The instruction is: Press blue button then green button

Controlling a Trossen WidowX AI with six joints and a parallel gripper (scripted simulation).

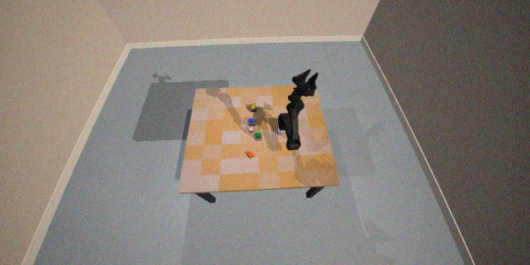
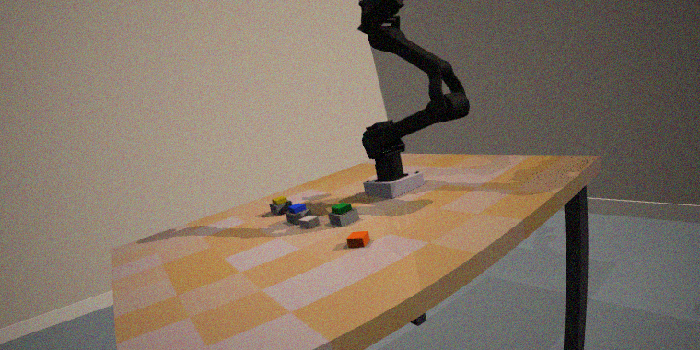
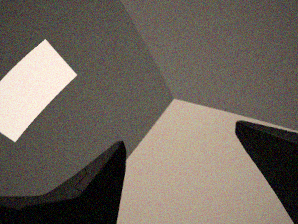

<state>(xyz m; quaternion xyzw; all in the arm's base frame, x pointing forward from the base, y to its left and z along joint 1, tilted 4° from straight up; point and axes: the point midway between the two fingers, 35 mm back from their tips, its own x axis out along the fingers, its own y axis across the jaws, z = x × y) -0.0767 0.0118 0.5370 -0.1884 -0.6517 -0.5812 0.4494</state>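
- The arm rears high above the tabletop (image 2: pixel 489 210), its end effector (image 1: pixel 307 76) spread wide, pinching nothing, pointed at the ceiling.
- The blue button (image 2: pixel 297 208) sits between the yellow button (image 2: pixel 279 200) and the green button (image 2: pixel 341 208), well below.
- Neither press appears begun; both seemingly remain.
- Orange block (image 2: pixel 357 239) lies nearby.

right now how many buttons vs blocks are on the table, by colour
Buttons: 3, yellow button, blue button, green button
Blocks: 2, white block, orange block
Total: 5 things on the table; the gripper is open, raised well above them all.
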